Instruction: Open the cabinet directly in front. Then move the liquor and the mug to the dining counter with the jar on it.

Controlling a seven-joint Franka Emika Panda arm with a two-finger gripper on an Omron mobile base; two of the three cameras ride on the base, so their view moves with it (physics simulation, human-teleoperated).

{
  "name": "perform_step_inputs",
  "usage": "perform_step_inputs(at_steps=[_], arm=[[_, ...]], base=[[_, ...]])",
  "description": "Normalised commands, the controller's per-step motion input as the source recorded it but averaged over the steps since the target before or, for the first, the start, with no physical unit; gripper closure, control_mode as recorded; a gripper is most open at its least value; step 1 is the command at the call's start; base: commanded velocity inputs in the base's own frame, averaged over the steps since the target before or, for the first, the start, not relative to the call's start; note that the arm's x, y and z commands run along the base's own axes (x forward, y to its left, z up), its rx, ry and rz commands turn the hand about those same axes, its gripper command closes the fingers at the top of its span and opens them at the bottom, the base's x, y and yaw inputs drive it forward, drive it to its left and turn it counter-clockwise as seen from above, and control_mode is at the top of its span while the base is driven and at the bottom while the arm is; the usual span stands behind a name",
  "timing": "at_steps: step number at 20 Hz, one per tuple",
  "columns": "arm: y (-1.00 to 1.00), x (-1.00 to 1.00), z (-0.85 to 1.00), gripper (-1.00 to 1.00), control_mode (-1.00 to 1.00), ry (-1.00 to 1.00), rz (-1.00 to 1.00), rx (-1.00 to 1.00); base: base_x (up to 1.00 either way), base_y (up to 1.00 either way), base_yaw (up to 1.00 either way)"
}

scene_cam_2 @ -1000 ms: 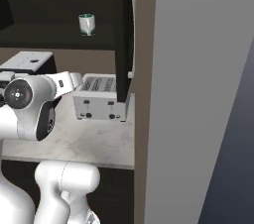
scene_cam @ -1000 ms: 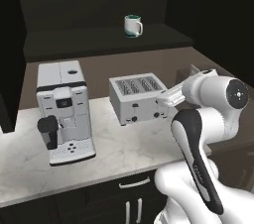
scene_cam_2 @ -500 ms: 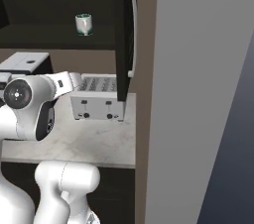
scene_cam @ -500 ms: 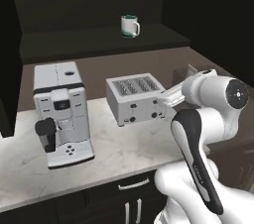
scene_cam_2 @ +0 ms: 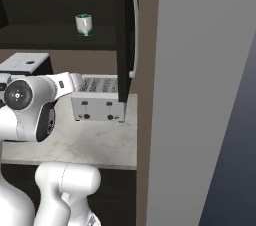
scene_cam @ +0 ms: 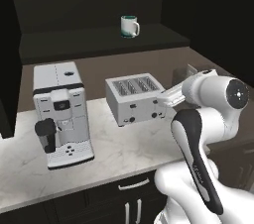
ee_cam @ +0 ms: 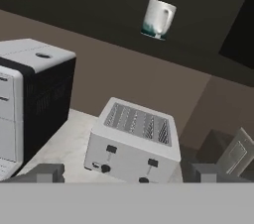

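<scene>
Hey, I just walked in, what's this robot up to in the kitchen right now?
The cabinet over the worktop is open, its door swung aside, and the mug stands alone on the shelf inside. The gripper is open and empty, held back in front of the toaster and higher than its top, with the mug above it. A coffee machine stands further left. Nothing is being held, so the mug has not been picked up yet.

— What can't you make out from your base?

— My own hand overlaps the right end of the toaster (scene_cam: pixel 135 98). The cabinet (scene_cam_2: pixel 125 30) door runs off the top edge.

— And through the hand camera?

— The coffee machine (ee_cam: pixel 30 96) is cut by the left edge. My fingertips (ee_cam: pixel 49 172) barely rise above the bottom.
</scene>
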Motion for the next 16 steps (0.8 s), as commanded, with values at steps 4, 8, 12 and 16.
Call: perform_step_inputs(at_steps=[4, 8, 12, 16], arm=[[0.0, 0.0, 0.42, -1.0, -1.0, 0.0, -0.04, 0.0], [0.0, 0.0, 0.51, -1.0, -1.0, 0.0, -0.13, 0.0], [-0.09, 0.0, 0.48, -1.0, -1.0, 0.0, -0.09, 0.0], [-0.2, 0.0, 0.41, -1.0, -1.0, 0.0, -0.05, 0.01]], base=[[0.0, 0.0, 0.0], [0.0, 0.0, 0.0], [0.0, 0.0, 0.0], [0.0, 0.0, 0.0]])
